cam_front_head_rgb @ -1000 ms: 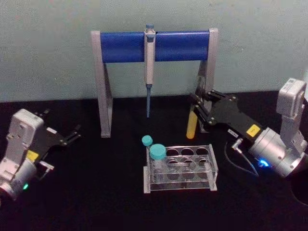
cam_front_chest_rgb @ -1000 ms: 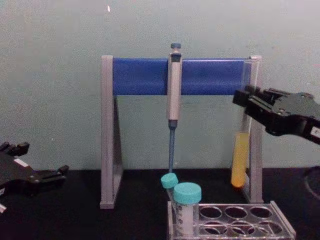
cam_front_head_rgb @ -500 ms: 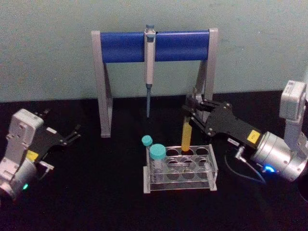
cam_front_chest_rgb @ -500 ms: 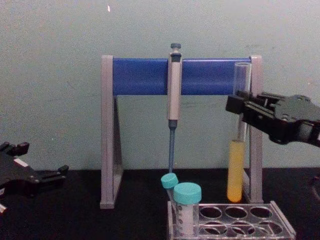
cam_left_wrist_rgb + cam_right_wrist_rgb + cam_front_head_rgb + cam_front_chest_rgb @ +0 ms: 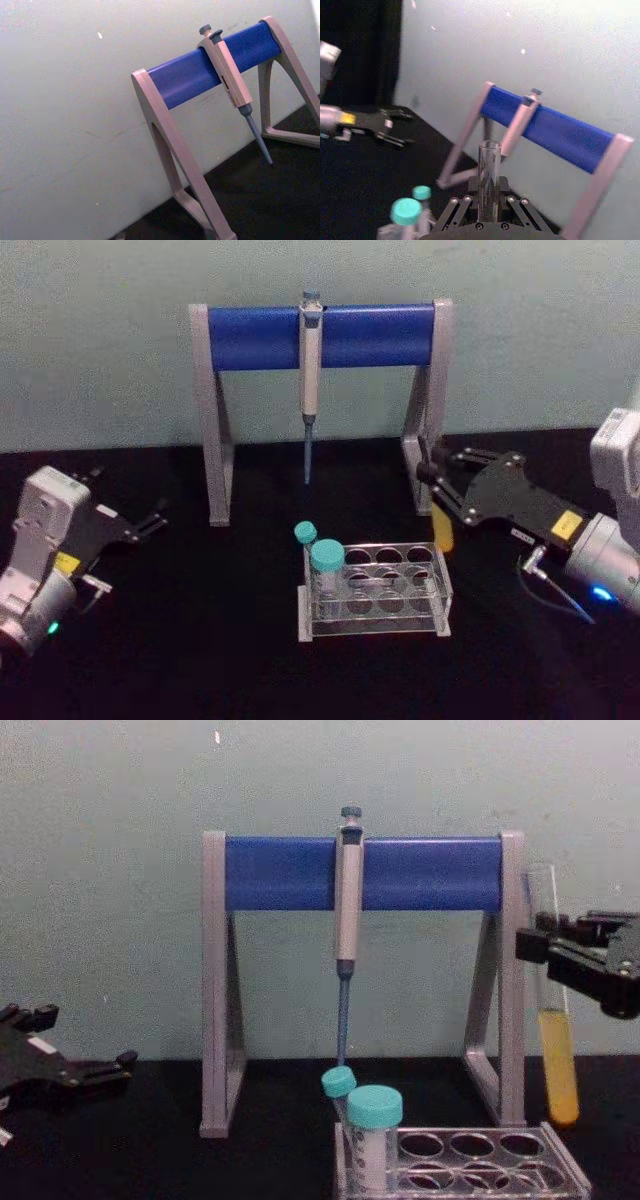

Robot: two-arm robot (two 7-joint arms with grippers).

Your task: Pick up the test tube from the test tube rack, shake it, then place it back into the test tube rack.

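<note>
Left gripper (image 5: 125, 498): parked low on the black tabletop (image 5: 220, 640) at 9 o'clock from the test tube rack, well apart from it, fingers spread and holding nothing.
Stand (image 5: 260, 337): grey legs with a blue crossbar, against the wall at 12 o'clock from the rack.
Pipette (image 5: 311, 370): grey, hung upright on the crossbar's middle, blue tip pointing down at 11 o'clock from the rack.
Teal-capped vials (image 5: 327, 557): two, upright at the rack's left end (its 9 o'clock side), one behind the other.
Test tube rack (image 5: 375, 617): low and clear, on the tabletop in the middle; the other holes look open.
Test tube (image 5: 555, 1020): upright, yellow liquid in its lower part, round bottom just outside the rack's far right corner at 2 o'clock, in no hole; the stand's right leg is just beside it at 11 o'clock.
Right gripper (image 5: 435, 480): reaching in from 3 o'clock, fingers clamped on the tube's clear upper part, open mouth above them.
</note>
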